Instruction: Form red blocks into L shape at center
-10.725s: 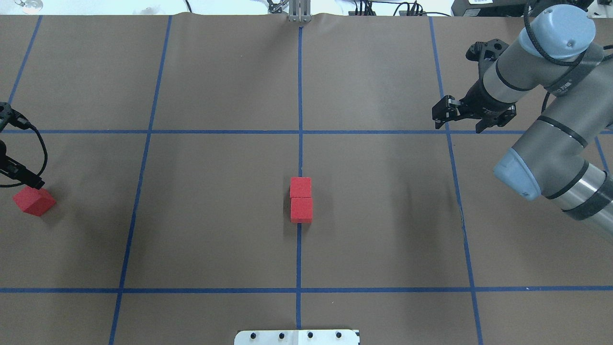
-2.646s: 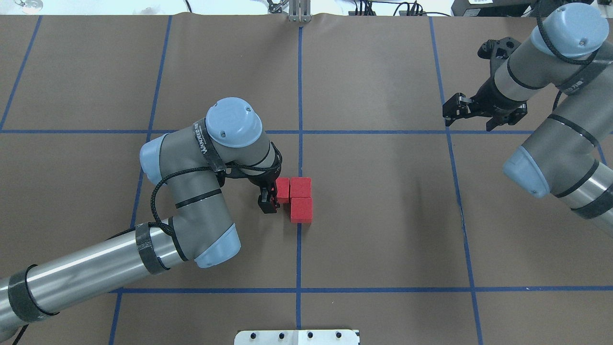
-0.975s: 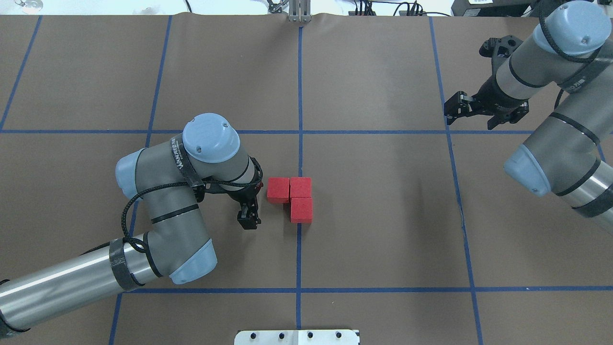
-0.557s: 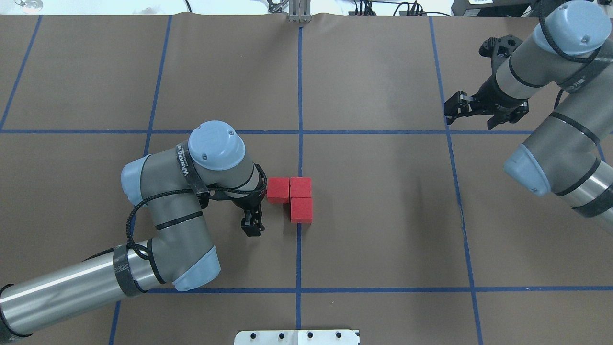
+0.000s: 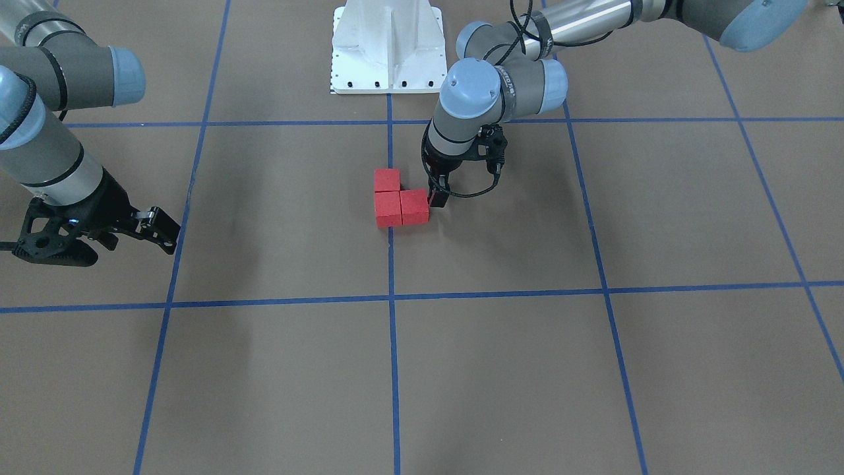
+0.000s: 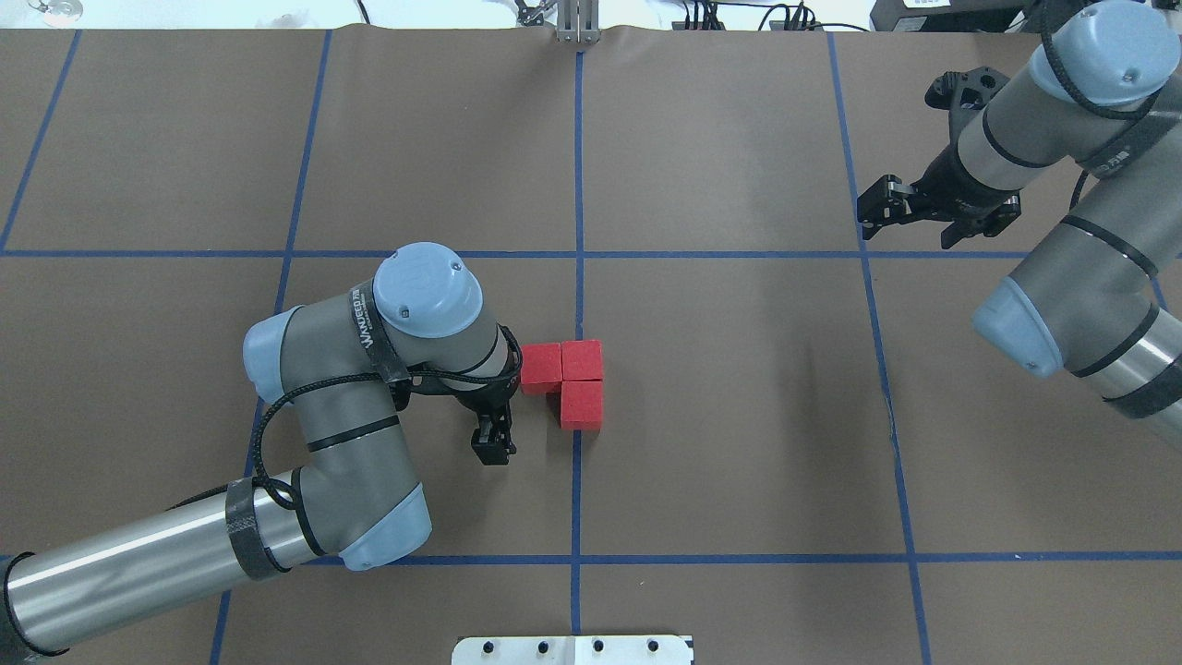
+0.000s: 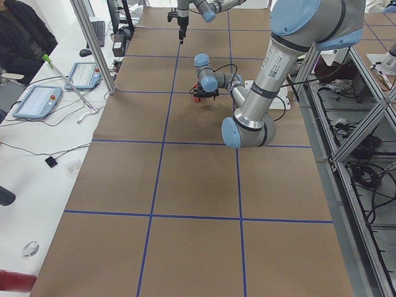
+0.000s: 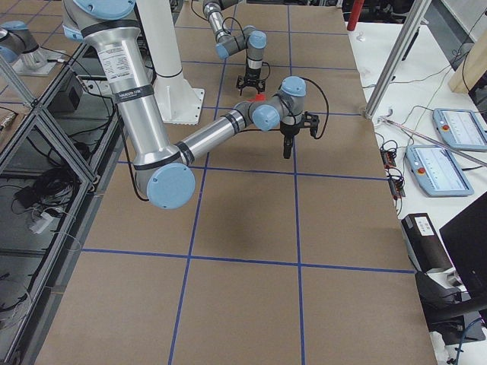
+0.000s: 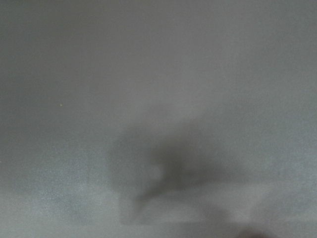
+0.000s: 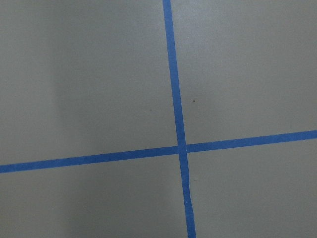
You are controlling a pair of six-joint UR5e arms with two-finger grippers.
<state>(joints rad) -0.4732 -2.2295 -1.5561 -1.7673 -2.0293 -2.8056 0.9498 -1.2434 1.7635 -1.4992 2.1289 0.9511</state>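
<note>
Three red blocks lie at the center on the blue tape line [image 6: 577,305]. One block [image 6: 582,360] and a second [image 6: 582,406] sit in a column, and the third [image 6: 541,368] sits beside the far one, so they make an L. They also show in the front view [image 5: 399,201]. My left gripper [image 6: 494,443] is open and empty, low over the paper, close beside the third block. My right gripper [image 6: 914,217] is open and empty at the far right, well away from the blocks. The left wrist view is a grey blur.
The robot's white base plate [image 6: 572,649] is at the near table edge. A person [image 7: 18,31] and tablets [image 7: 37,99] are beyond the table's far side. The right wrist view shows only brown paper and a tape crossing [image 10: 181,148].
My left arm carried the third block from the left edge to the pair, let go and backed off. It has since moved right again, and that block sits slightly closer to its neighbour. The right arm barely moved.
</note>
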